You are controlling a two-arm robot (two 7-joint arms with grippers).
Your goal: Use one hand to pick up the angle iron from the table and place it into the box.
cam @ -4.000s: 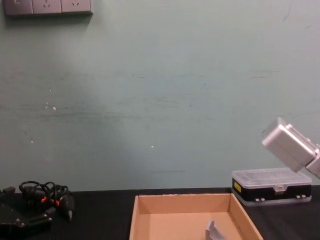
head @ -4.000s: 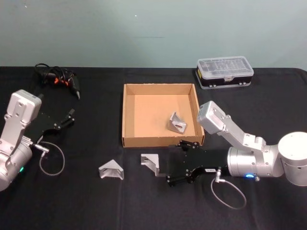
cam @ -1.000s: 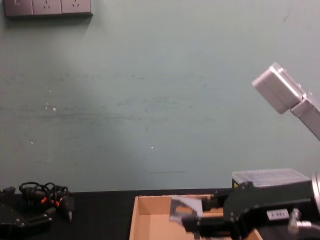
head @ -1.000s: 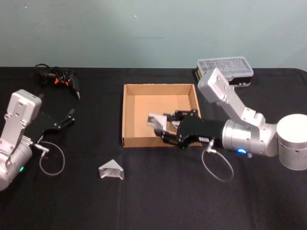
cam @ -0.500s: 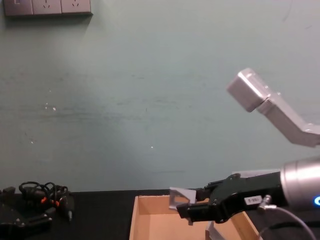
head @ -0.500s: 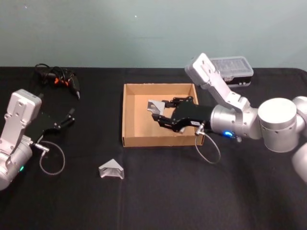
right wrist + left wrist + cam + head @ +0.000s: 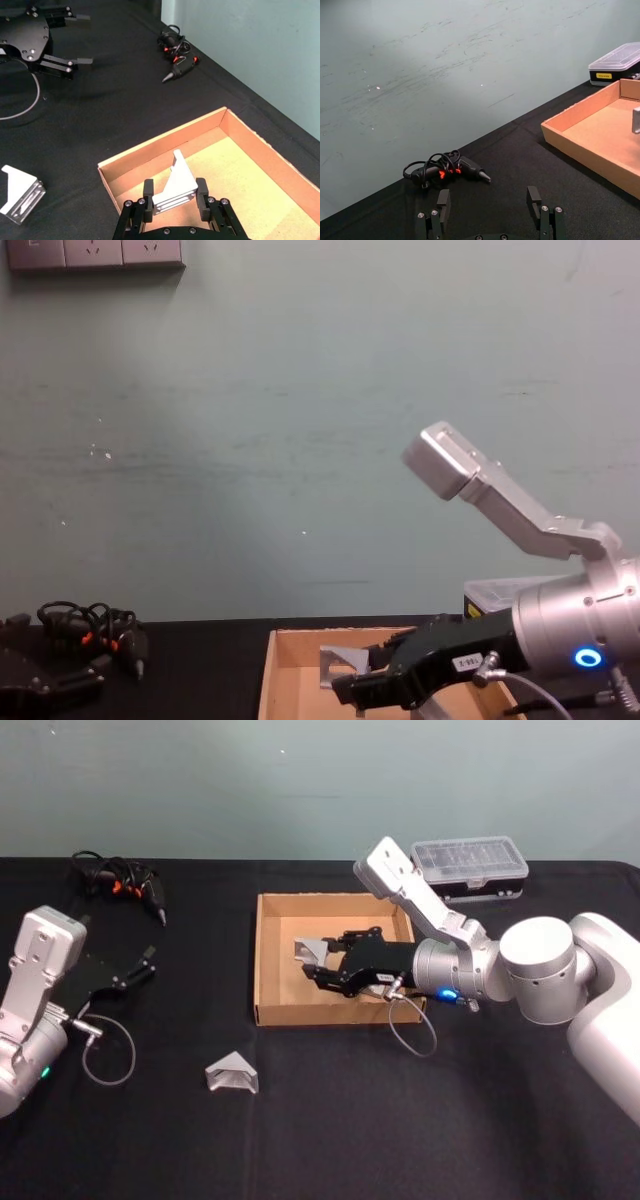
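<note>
Now over the box

My right gripper [image 7: 318, 960] clamps the angle iron [image 7: 306, 949] above the box [image 7: 258, 960] floor, reaching in from 3 o'clock, so a release should land inside. A spare bracket [image 7: 231, 1074] lies at 7 o'clock. The left gripper [image 7: 140, 965] sits spread at 9 o'clock.

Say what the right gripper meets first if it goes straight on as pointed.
Likely the left wall of the tan cardboard box, struck first by the silver angle iron held in the right gripper; height is unclear, so it might clear the rim.
</note>
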